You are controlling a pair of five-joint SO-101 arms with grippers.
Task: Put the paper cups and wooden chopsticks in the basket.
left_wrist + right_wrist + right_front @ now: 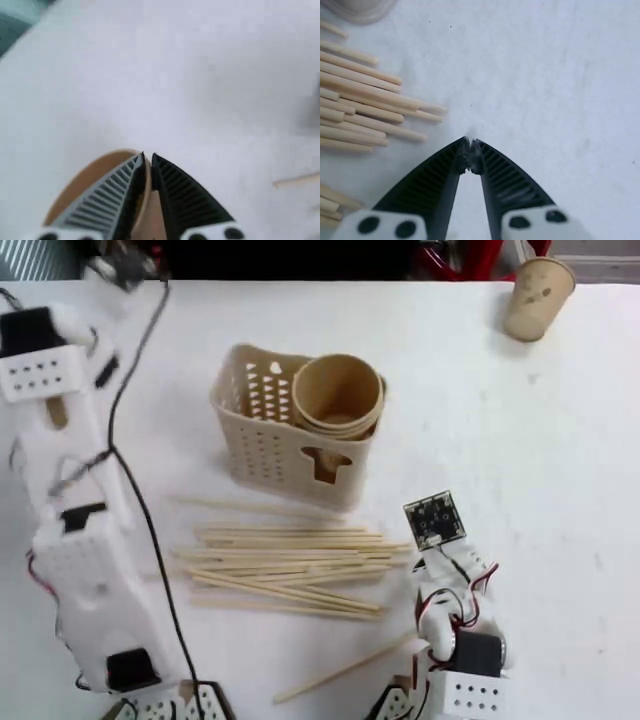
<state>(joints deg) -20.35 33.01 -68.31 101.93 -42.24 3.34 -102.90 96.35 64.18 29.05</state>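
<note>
A beige perforated basket (262, 445) stands mid-table with stacked paper cups (338, 392) inside it. Another paper cup (538, 298) stands at the far right corner. A pile of wooden chopsticks (290, 565) lies in front of the basket, and one chopstick (340, 672) lies apart nearer the front. My left gripper (148, 159) is shut on the wall of a paper cup (90, 175), above bare table. My right gripper (469, 142) is shut with nothing in it, its tips at the table just beside the chopstick ends (395, 107).
The left arm (80, 560) and its black cable (140, 490) take up the table's left side. The right arm (455, 625) sits at the front right. White table surface (520, 460) stretches to the right of the basket.
</note>
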